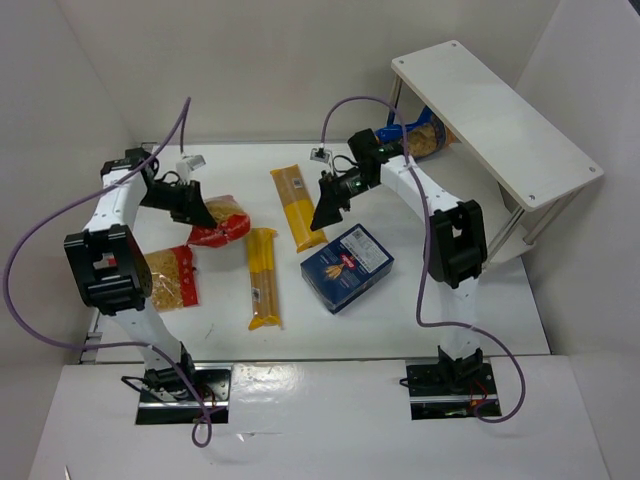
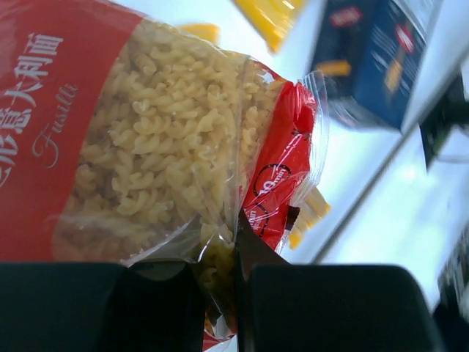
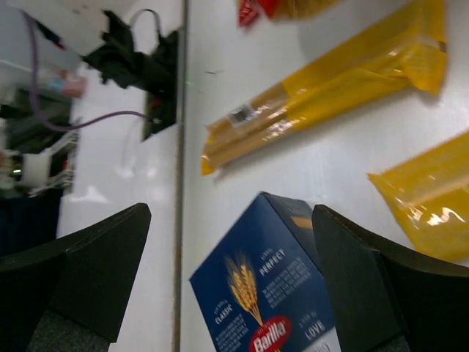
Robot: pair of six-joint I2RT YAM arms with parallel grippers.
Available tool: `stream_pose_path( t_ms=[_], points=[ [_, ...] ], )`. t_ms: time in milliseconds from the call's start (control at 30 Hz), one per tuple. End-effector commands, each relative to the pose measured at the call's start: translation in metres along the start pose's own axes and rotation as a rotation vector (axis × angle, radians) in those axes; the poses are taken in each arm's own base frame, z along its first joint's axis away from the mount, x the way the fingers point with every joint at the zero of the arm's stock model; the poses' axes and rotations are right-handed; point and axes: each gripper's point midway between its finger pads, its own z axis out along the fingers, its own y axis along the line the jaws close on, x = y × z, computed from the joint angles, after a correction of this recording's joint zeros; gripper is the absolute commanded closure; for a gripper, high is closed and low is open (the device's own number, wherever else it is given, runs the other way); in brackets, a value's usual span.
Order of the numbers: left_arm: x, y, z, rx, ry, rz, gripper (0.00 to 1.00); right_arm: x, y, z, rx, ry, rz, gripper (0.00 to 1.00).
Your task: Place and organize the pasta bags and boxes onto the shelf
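Observation:
My left gripper [image 1: 195, 212] is shut on the edge of a red-edged bag of fusilli [image 1: 225, 222]; in the left wrist view the bag [image 2: 161, 139] fills the frame with its corner pinched between the jaws [image 2: 238, 293]. My right gripper [image 1: 326, 214] is open and hovers above the dark blue pasta box [image 1: 347, 267]; in the right wrist view the box [image 3: 271, 301] lies between its spread fingers [image 3: 231, 293]. A second red-edged bag [image 1: 170, 278] and two spaghetti packs [image 1: 263, 277] [image 1: 297, 207] lie on the table. The blue-edged bag [image 1: 425, 136] lies under the top board of the white shelf [image 1: 490, 115].
The shelf stands at the far right, its lower board [image 1: 508, 243] behind the right arm. Purple cables loop over both arms. White walls close in the table at the back and sides. The spaghetti packs show in the right wrist view [image 3: 322, 95] [image 3: 432, 198].

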Motion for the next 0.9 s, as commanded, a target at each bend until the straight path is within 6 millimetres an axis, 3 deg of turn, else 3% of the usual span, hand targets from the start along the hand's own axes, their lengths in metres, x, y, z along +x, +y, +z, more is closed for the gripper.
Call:
stream_pose_path(
  t_ms=[0, 167, 200, 367, 700, 867],
  points=[
    [-0.006, -0.074, -0.006, 0.208, -0.015, 0.176, 1.00, -0.014, 0.045, 0.003, -0.290, -0.111, 0.011, 0.01],
    [0.011, -0.100, 0.005, 0.163, 0.057, 0.275, 1.00, -0.013, 0.053, 0.013, -0.434, -0.153, 0.048, 0.01],
    [0.015, -0.105, 0.015, 0.153, 0.074, 0.279, 1.00, -0.013, 0.057, 0.012, -0.484, -0.166, 0.065, 0.01],
    [0.023, -0.115, 0.015, 0.074, 0.090, 0.337, 1.00, -0.011, 0.057, 0.020, -0.500, -0.147, 0.082, 0.01],
    [0.019, -0.137, -0.006, 0.020, 0.037, 0.408, 1.00, -0.008, 0.045, 0.036, -0.517, -0.119, 0.137, 0.01],
    [0.029, -0.141, -0.007, 0.001, 0.052, 0.409, 1.00, -0.010, 0.048, 0.049, -0.537, -0.097, 0.128, 0.01]
  ],
)
